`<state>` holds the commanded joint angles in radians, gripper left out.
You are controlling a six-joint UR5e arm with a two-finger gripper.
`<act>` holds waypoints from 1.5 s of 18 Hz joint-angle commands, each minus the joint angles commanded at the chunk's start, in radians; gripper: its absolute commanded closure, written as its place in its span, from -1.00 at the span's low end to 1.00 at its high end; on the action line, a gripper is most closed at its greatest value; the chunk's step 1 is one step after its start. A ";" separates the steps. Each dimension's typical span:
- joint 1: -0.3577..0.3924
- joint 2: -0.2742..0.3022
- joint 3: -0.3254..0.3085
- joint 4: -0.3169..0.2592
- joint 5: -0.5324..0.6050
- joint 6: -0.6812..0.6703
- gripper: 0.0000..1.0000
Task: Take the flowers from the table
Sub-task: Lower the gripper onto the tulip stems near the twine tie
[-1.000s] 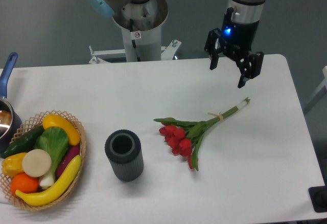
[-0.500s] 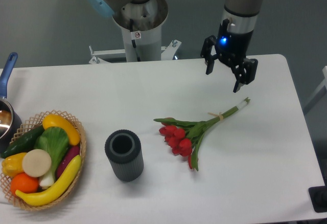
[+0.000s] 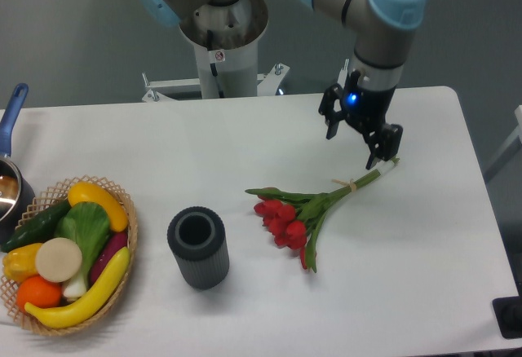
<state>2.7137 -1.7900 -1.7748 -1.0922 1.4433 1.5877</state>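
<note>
Now the tool (image 3: 351, 138) is held spread open above the stem ends of the flowers (image 3: 314, 207), which are laid flat on the bench (image 3: 245, 145), buds at eight o'clock, nothing gripped.

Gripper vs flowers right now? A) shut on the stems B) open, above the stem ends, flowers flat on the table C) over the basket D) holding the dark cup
B: the gripper is open well above the stem ends, and the flowers lie flat on the table.
</note>
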 joint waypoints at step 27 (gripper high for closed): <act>-0.074 -0.216 -0.043 0.166 0.012 -0.118 -1.00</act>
<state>2.6400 -2.0064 -1.8177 -0.9266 1.4557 1.4695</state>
